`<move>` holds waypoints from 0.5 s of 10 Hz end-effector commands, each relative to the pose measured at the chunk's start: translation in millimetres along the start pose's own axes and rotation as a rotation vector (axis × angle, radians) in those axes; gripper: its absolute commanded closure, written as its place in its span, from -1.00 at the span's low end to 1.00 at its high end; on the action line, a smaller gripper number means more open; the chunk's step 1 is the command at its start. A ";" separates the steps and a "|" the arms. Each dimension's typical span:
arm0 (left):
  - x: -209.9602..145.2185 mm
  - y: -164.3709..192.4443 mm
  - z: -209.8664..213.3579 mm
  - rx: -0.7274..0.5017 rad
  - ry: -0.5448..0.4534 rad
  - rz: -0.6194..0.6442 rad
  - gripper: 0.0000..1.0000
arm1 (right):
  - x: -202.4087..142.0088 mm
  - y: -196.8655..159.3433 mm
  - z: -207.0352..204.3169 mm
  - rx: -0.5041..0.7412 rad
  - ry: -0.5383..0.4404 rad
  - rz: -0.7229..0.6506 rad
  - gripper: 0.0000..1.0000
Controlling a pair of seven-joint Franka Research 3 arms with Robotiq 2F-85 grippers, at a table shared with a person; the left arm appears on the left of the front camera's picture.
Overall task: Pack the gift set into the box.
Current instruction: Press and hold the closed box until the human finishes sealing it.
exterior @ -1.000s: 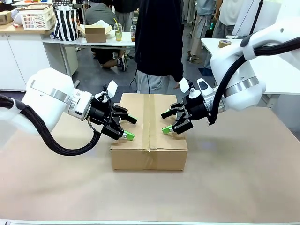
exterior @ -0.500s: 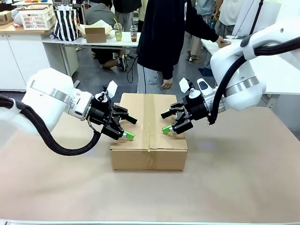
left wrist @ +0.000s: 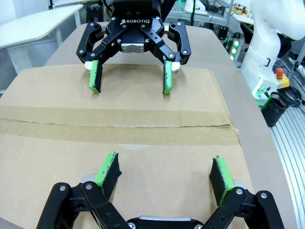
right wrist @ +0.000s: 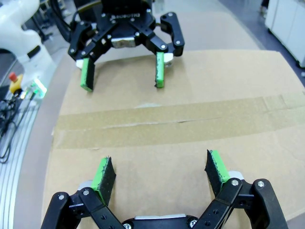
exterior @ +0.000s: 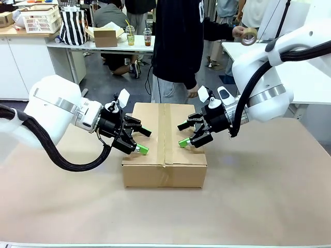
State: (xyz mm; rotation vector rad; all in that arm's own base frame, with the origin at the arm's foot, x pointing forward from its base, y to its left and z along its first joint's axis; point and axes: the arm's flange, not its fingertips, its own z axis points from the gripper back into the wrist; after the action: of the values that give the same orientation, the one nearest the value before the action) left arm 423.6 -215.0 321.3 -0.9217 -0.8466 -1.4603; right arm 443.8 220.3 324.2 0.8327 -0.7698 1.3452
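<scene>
1. Left gripper [exterior: 145,140] hangs over the left half of the box [exterior: 164,155], jaws spread wide and holding nothing; in the left wrist view its green pads [left wrist: 108,168] stand well apart above bare cardboard.
2. Right gripper [exterior: 182,134] mirrors it over the right half, also spread and empty. The two face each other across the tape seam [exterior: 166,132].
3. Whether the lower pads touch the lid, I cannot tell.
4. Around them: a person [exterior: 178,41] in a dark top stands just behind the far edge of the box, one hand [exterior: 193,93] hanging near that edge and the other raised, holding a tape roll [exterior: 250,36].
5. Farther back sit a striped bag [exterior: 73,26], a small carton [exterior: 106,36] and two cups [exterior: 130,35].
6. The box lies flat in the middle of the paper-covered desk [exterior: 258,196], flaps shut and taped.
7. Its seam runs from the robot's side straight toward the person; with the foreshortening, I cannot tell if that is the long axis.
</scene>
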 end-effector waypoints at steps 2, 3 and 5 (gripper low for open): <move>-1.7 -0.9 -0.2 0.000 0.002 -0.001 -1.00 | -1.6 0.1 -1.2 -0.001 0.005 0.000 -1.00; -1.7 -0.9 -0.2 0.000 0.002 -0.001 -1.00 | -1.6 0.1 -1.2 -0.001 0.005 0.000 -1.00; -1.7 -0.9 -0.2 0.000 0.002 -0.001 -1.00 | -1.6 0.1 -1.2 -0.001 0.005 0.000 -1.00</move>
State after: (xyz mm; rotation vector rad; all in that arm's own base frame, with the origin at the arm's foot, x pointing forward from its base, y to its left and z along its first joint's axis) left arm 423.6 -215.0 321.3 -0.9217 -0.8466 -1.4603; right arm 443.8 220.3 324.2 0.8327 -0.7698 1.3452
